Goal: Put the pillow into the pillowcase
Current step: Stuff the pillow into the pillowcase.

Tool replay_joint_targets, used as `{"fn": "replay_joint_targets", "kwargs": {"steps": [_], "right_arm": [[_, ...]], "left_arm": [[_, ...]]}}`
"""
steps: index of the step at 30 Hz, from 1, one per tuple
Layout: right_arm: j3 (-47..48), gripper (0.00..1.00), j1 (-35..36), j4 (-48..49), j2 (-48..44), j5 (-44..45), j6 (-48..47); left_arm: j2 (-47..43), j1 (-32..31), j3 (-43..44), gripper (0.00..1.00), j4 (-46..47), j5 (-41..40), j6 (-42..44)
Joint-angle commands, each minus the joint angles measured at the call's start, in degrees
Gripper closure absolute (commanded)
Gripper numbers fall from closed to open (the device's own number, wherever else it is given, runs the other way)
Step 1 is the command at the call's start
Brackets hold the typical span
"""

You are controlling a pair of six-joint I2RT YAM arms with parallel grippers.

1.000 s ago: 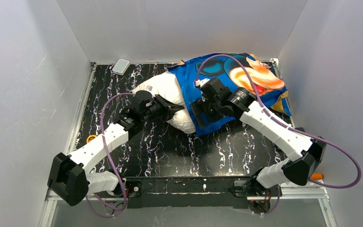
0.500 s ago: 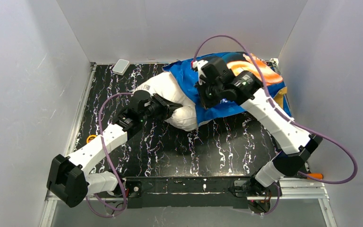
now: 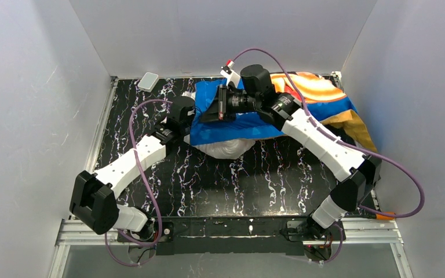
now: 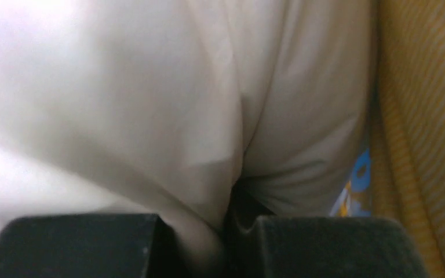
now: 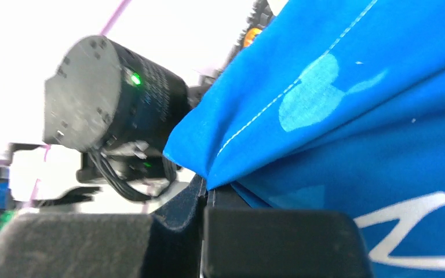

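The white pillow (image 3: 227, 148) lies mid-table, mostly covered by the blue pillowcase (image 3: 249, 125), whose orange-yellow side (image 3: 316, 88) shows at the back right. My left gripper (image 4: 227, 234) is shut on a fold of the pillow (image 4: 150, 116), inside the pillowcase, with its striped yellow lining (image 4: 423, 145) to the right. From above its fingers are hidden under the blue edge; only the left wrist (image 3: 181, 114) shows. My right gripper (image 3: 205, 114) is shut on the pillowcase hem (image 5: 226, 150), held up over the pillow close to the left wrist (image 5: 107, 98).
A small white box (image 3: 148, 81) lies at the back left corner. Small orange items sit at the left edge (image 3: 112, 169) and near the right arm's base (image 3: 386, 215). Grey walls close in the table on three sides.
My right gripper has shut on the pillowcase hem and drawn it left over the pillow, up to the left wrist. The left arm has pushed farther back with the pillow.
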Motion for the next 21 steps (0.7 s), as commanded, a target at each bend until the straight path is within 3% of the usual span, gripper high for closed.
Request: {"fn": "replay_joint_targets", "kwargs": {"steps": [1, 4, 6, 8, 11, 15, 16, 18, 21], "right_arm": [[-2.2, 0.99, 9.1, 55.8, -3.4, -25.0, 33.1], [-5.1, 0.99, 9.2, 69.7, -3.1, -24.2, 43.0], [-4.8, 0.99, 9.2, 68.9, -2.5, -24.5, 41.9], [-2.5, 0.99, 8.9, 58.7, -2.1, -25.5, 34.5], [3.0, 0.99, 6.3, 29.1, -2.1, -22.0, 15.0], [4.8, 0.96, -0.8, 4.1, -4.5, -14.6, 1.6], [4.8, 0.81, -2.5, -0.1, -5.5, -12.6, -1.1], [4.6, 0.69, -5.1, -6.1, -7.3, -9.4, -5.1], [6.1, 0.33, -6.9, -12.5, -8.3, -3.0, -9.8]], "left_arm": [[2.6, -2.8, 7.0, 1.00, 8.3, 0.3, 1.6], [5.6, -2.9, 9.5, 1.00, 8.3, 1.9, 1.6], [7.1, -3.7, 10.7, 1.00, 8.2, 2.8, 1.6], [7.2, -4.7, 10.7, 1.00, 8.3, 2.4, 1.5], [4.3, -5.3, 7.1, 1.00, 7.7, 1.6, 0.8], [-4.7, -5.3, -1.8, 1.00, 0.6, -3.1, -2.6], [-7.2, -5.3, -3.0, 1.00, -4.3, -4.7, -2.5], [-12.6, -5.3, -5.8, 1.00, -9.6, -6.3, -2.0], [-18.7, -5.3, -10.6, 1.00, -13.4, -5.8, -1.8]]}}
